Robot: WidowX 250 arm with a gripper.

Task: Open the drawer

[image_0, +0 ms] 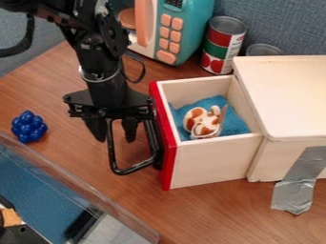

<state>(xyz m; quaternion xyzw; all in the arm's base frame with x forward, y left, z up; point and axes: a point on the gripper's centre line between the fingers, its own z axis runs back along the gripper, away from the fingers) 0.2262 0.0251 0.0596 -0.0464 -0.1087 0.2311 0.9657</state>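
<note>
Drawer [213, 162]: pulled well out of the white cabinet [290, 95], its red front [167, 143] facing the arm; the task is judged done or nearly so. If it were drawn much farther, its rear support could be lost and it could tip.
Handle [112, 152]: a black loop on the red front; it could be snagged and the drawer dragged or shoved back if the arm were raised or swung before being freed.
Gripper [113, 136]: at the handle, its fingers set apart, one on each side of the outer bar, nothing seen clamped.
Spotted toy [204, 121]: lying on blue cloth [235, 121] inside; it could be rolled by a jerk.
Silver tape [296, 188]: run from cabinet to table [210, 209]; under a hard pull it could be peeled and the cabinet shifted.
Drawer's back end: depth left inside cannot be told.
Handle mount: partly hidden by the gripper.
Cabinet: cut off at the right edge.
Rear can [263, 49]: mostly hidden.
Toy microwave [191, 28]: cut off above, partly covered by the arm.
</note>
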